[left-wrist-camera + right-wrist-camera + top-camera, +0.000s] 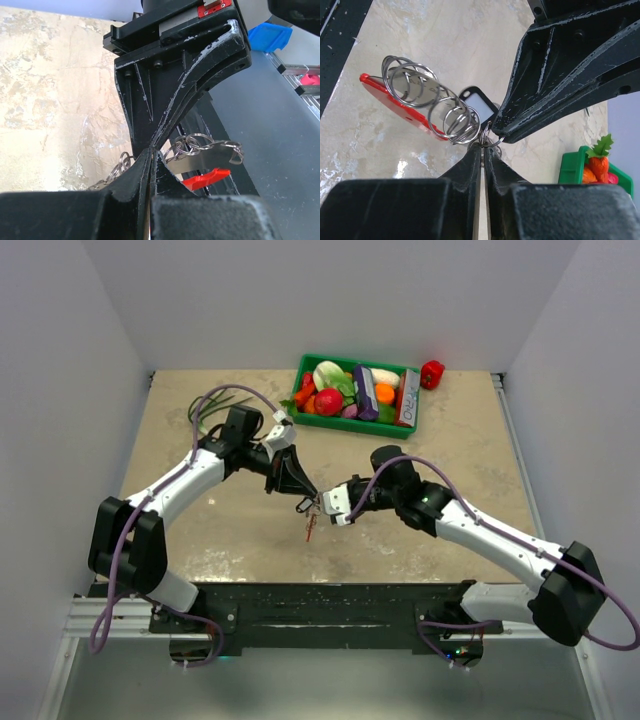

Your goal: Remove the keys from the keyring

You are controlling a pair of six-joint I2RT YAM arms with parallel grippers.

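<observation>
Keyring [452,122] held up between both tools, clear of the worktop [200,540].
Left tool [151,156] and right tool [483,150] are each clenched on the ring cluster, tips almost nose to nose, so neither arm is nearer; which loop each one grips I cannot tell. From that pinch the chained rings run off in a line, long axis along the red tag [390,95], which hangs toward the arm bases. Black-headed key [478,104] sits just beside the pinch; a silvery key [212,157] lies close by the tag. Its head's white label is blank; print on a box in the green bin [350,359] is too small to read.
</observation>
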